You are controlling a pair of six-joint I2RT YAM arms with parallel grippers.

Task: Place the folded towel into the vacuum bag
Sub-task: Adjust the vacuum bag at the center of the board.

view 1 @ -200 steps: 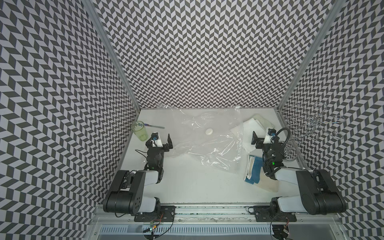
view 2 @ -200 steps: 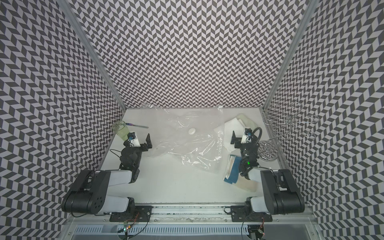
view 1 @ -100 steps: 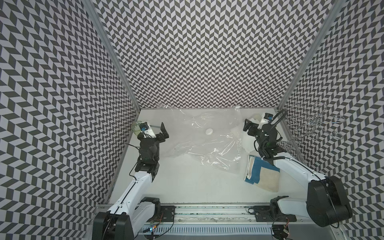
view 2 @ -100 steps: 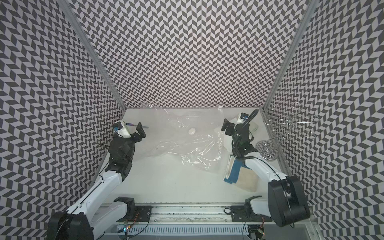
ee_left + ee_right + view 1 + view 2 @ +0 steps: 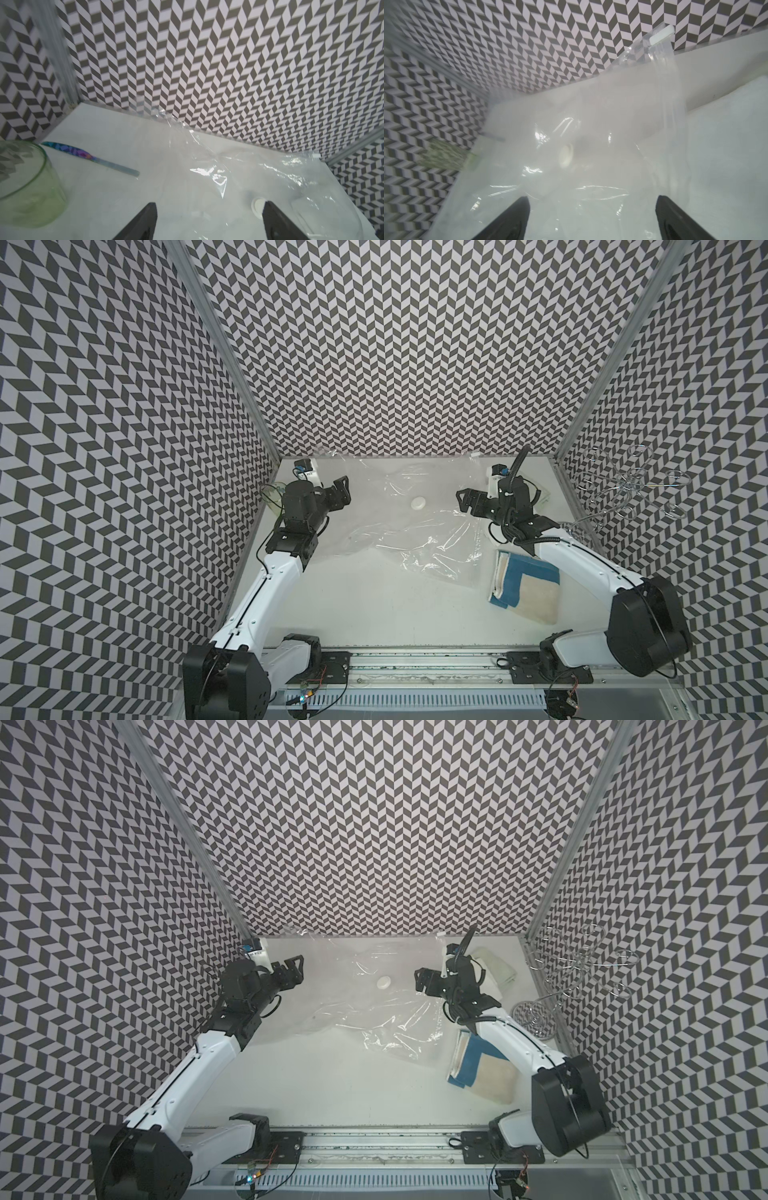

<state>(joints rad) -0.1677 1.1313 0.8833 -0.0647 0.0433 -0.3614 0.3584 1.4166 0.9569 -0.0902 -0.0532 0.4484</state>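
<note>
The vacuum bag (image 5: 436, 531) (image 5: 395, 1019) lies crinkled and transparent across the back middle of the table, its round white valve cap (image 5: 418, 503) (image 5: 384, 982) facing up. The folded towel (image 5: 525, 589) (image 5: 484, 1073), blue and cream, rests flat at the right front, outside the bag and partly under my right arm. My left gripper (image 5: 343, 493) (image 5: 209, 204) hovers open above the bag's left side, with the valve cap (image 5: 257, 206) well off to its right. My right gripper (image 5: 467, 504) (image 5: 593, 198) hovers open over the bag (image 5: 591, 166) on its right side. Neither gripper holds anything.
A green glass cup (image 5: 272, 506) (image 5: 27, 187) and a colourful thin tool (image 5: 89, 156) sit at the back left. A pale folded cloth (image 5: 498, 969) lies back right behind my right wrist. A wire rack (image 5: 534, 1015) stands by the right wall. The bag's white zip clip (image 5: 662, 35) leans on the back wall.
Both arms have unfolded from low near the front and reached toward the back, so the grippers now hang over the bag's two sides. Bag and towel have not moved.
</note>
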